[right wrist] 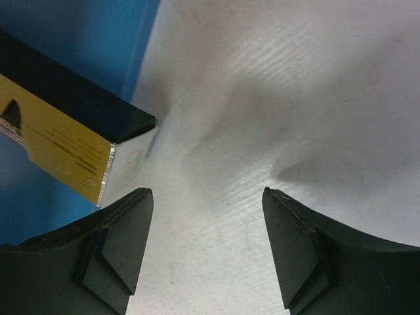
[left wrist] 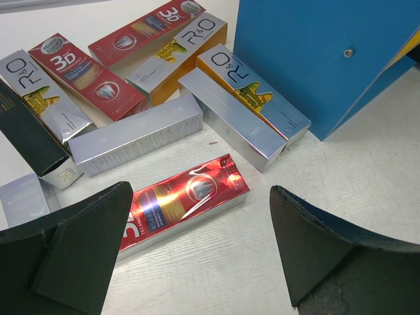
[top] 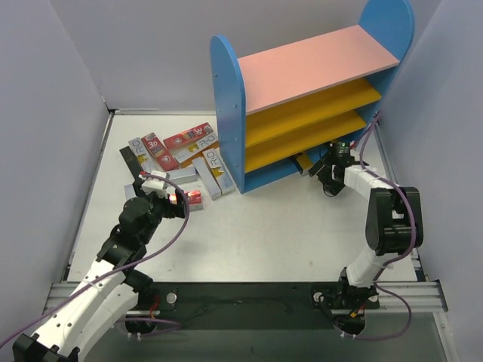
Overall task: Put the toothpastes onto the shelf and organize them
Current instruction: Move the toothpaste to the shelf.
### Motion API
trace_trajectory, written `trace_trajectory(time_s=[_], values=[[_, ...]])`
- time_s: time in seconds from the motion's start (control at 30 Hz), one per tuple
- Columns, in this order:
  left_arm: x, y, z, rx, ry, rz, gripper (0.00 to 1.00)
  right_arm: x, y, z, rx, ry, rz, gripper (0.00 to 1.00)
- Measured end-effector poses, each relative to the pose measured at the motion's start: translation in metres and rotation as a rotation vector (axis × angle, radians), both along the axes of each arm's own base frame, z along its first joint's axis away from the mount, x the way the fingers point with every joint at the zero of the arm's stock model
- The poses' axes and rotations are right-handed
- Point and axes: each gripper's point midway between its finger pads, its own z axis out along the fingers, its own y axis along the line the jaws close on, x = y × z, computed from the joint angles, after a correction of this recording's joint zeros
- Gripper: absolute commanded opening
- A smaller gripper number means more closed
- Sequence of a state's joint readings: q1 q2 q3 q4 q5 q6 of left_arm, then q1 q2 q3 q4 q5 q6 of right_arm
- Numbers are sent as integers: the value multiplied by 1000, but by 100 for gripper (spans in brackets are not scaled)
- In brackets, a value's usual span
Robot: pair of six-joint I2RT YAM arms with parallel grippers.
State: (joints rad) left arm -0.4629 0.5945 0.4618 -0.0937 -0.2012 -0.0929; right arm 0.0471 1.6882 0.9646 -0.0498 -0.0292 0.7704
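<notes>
Several toothpastes (top: 177, 151), silver-grey and red boxes, lie in a loose heap left of the shelf (top: 228, 113). My left gripper (top: 175, 194) hangs open over the near edge of the heap. In the left wrist view the left gripper (left wrist: 202, 190) straddles one end of a shiny red toothpaste (left wrist: 177, 203) flat on the table, without touching it. My right gripper (top: 326, 175) is at the shelf's lower right. In the right wrist view the right gripper (right wrist: 207, 191) is open with only bare table between its fingers. A yellow-and-black toothpaste box (right wrist: 59, 144) pokes out from the blue shelf base to its upper left.
White walls (top: 45, 151) close in the table on the left, back and right. The shelf's blue side panel (left wrist: 315, 59) stands just right of the heap. A purple cable (top: 181, 226) loops beside the left arm.
</notes>
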Motion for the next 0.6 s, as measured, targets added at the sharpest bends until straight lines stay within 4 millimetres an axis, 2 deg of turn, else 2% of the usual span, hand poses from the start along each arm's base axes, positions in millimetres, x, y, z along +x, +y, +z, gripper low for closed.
trace_trajectory(time_s=[0.2,0.43,0.6], values=[[0,0,1,-2,-4,0,97,19,9,2,25,-19,-21,68],[-1,0,2,-4,-8,0,97,22,14,-8,41,-3,-38,67],[-1,0,3,-5,-10,0,97,28,15,-5,50,-29,-48,67]])
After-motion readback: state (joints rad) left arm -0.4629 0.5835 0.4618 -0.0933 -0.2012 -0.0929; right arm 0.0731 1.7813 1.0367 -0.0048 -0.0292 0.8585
